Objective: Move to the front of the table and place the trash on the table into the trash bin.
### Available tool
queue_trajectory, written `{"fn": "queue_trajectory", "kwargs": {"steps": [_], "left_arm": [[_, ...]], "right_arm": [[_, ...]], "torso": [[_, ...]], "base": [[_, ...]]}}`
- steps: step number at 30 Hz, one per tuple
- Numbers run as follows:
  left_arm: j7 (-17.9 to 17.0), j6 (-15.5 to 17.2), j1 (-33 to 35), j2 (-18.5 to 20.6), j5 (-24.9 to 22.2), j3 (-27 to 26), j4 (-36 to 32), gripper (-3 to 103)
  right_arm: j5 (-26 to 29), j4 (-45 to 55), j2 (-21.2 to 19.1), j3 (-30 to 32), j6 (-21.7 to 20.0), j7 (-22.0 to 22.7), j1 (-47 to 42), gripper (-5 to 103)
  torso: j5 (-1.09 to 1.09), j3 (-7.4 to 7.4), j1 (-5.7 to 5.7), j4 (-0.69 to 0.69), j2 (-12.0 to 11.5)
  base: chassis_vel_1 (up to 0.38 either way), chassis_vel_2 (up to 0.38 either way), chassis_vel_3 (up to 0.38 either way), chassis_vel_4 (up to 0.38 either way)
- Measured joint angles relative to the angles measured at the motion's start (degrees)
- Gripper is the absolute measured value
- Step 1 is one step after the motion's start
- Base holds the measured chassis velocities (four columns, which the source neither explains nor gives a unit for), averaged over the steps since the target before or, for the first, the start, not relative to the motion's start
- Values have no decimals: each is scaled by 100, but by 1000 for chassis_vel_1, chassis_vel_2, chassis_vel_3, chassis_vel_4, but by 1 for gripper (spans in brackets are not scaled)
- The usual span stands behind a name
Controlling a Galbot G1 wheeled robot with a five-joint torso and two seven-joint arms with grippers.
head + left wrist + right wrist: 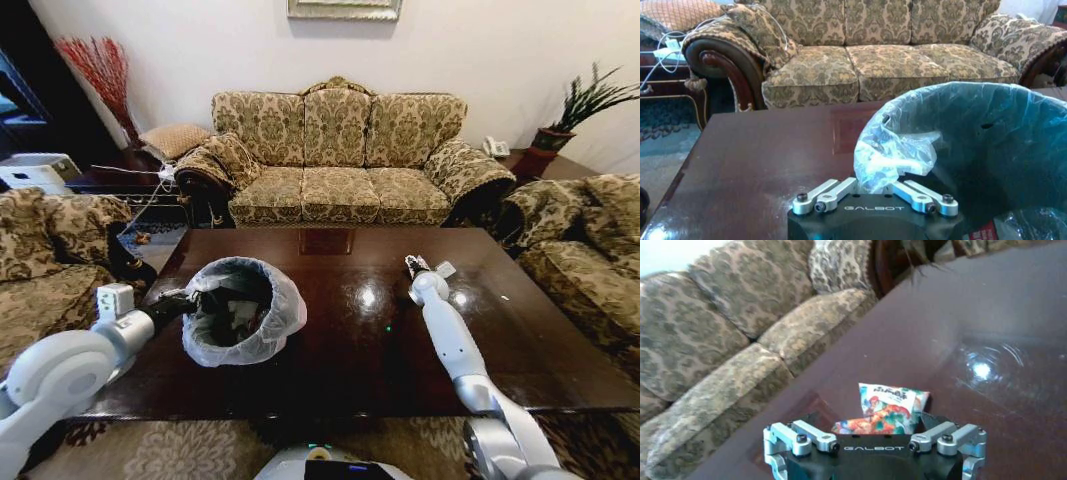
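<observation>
Red-white wrapper (888, 412) between right gripper (877, 440) fingers

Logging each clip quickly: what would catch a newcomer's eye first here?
The round black trash bin with the puffed whitish bag sits on the glossy dark brown table, its liner pinched by the left pincer. Toward the table's far side, the right pincer is open around a colourful snack wrapper.

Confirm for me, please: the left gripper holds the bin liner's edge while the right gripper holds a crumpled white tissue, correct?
Not quite. The right gripper is open around a colourful snack wrapper, not a tissue, as the right wrist view shows. The left gripper does hold the trash bin liner's edge.
</observation>
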Motion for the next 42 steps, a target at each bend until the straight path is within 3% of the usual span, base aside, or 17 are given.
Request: {"fn": "queue_trajectory", "kwargs": {"steps": [12, 20, 31, 42], "left_arm": [[0, 5, 32, -77, 3, -3, -52, 2], [1, 10, 41, -106, 9, -15, -68, 2], [12, -1, 47, -155, 54, 22, -73, 2], [16, -50, 61, -192, 91, 42, -86, 2]], "right_arm": [[539, 47, -56, 118, -113, -25, -75, 100], [599, -17, -64, 102, -150, 26, -29, 100], [1307, -435, -125, 225, -306, 166, 146, 101], [1478, -684, -160, 250, -319, 198, 279, 73]], "torso": [[-3, -1, -1, 0, 0], [-3, -1, -1, 0, 0], [-8, -1, -1, -1, 0], [-3, -2, -2, -2, 1]], "base": [[0, 0, 0, 0], [-34, 32, 37, -25], [-18, 14, 18, -21], [0, 0, 0, 0]]}}
